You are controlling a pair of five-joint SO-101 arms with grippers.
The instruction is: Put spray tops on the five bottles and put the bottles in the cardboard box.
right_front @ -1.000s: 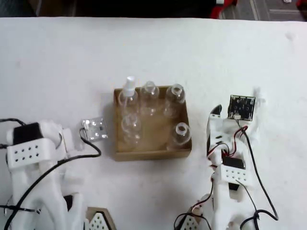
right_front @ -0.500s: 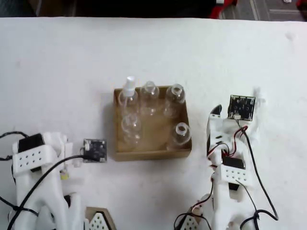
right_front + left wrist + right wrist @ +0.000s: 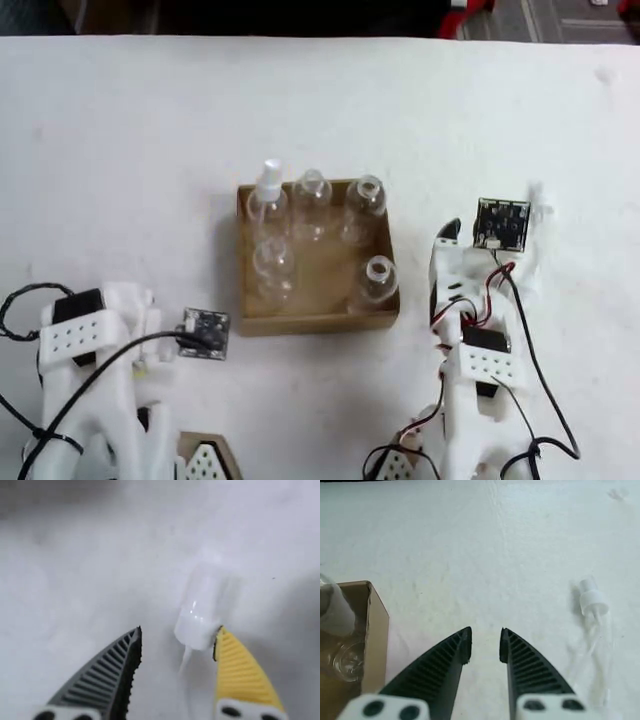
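The cardboard box (image 3: pixel 318 322) stands mid-table and holds several clear bottles. The bottle at the back left (image 3: pixel 268 205) wears a white spray top; the others, such as the front right one (image 3: pixel 379 275), have bare necks. My left gripper (image 3: pixel 178 630) is open low over the table, left of the box's front corner. A loose white spray top (image 3: pixel 202 612) lies between its fingers, touching the yellow fingertip (image 3: pixel 222 637). My right gripper (image 3: pixel 485 631) hovers right of the box, open by a narrow gap with nothing in it. Another spray top (image 3: pixel 592 601) with its tube lies beyond it.
The box's corner (image 3: pixel 367 625) stands close beside the right gripper. The left arm (image 3: pixel 95 345) and right arm (image 3: pixel 470 330) flank the box at the near edge. The white tabletop (image 3: pixel 320 100) stretches bare behind the box.
The left arm has drawn back toward the table's near edge and lowered, its wrist sliding from beside the box's left wall to its front corner. The right arm has not moved.
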